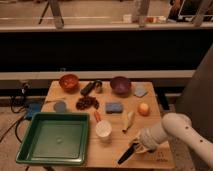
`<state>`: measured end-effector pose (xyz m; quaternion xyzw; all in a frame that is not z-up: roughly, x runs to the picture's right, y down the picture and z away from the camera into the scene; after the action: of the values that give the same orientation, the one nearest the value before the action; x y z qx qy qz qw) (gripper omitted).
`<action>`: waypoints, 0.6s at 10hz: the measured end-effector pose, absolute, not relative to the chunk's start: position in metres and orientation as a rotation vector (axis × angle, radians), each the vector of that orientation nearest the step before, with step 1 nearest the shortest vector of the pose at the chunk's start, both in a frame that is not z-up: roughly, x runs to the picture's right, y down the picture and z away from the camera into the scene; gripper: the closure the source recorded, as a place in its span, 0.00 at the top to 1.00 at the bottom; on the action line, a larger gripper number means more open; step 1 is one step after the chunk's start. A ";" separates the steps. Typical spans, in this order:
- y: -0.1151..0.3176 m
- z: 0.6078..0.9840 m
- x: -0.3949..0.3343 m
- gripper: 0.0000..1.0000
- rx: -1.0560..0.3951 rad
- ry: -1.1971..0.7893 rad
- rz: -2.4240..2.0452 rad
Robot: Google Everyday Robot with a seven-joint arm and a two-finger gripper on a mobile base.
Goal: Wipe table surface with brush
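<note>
The brush (127,154) is a slim dark tool lying slanted low over the table surface (111,152), its tip pointing toward the front edge. My gripper (140,146) is at the brush's upper end, shut on it, at the table's front right. The white arm reaches in from the right. A small dark printed mark (161,160) sits at the front right corner.
A green tray (22,150) fills the front left, with a white cup (103,130) beside it and a banana (128,120) just behind the gripper. Farther back are an orange fruit (144,108), blue sponge (114,107), purple bowl (120,85), black cylinder (89,88) and orange bowl (69,81).
</note>
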<state>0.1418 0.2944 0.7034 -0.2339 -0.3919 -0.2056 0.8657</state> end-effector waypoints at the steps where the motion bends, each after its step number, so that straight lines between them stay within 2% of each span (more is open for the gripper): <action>1: 0.301 0.700 0.138 0.00 -0.504 -0.837 -0.426; 6: 0.340 0.697 0.074 0.00 -0.612 -0.956 -0.515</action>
<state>0.0735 0.3395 0.6971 -0.2864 -0.4476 -0.2413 0.8120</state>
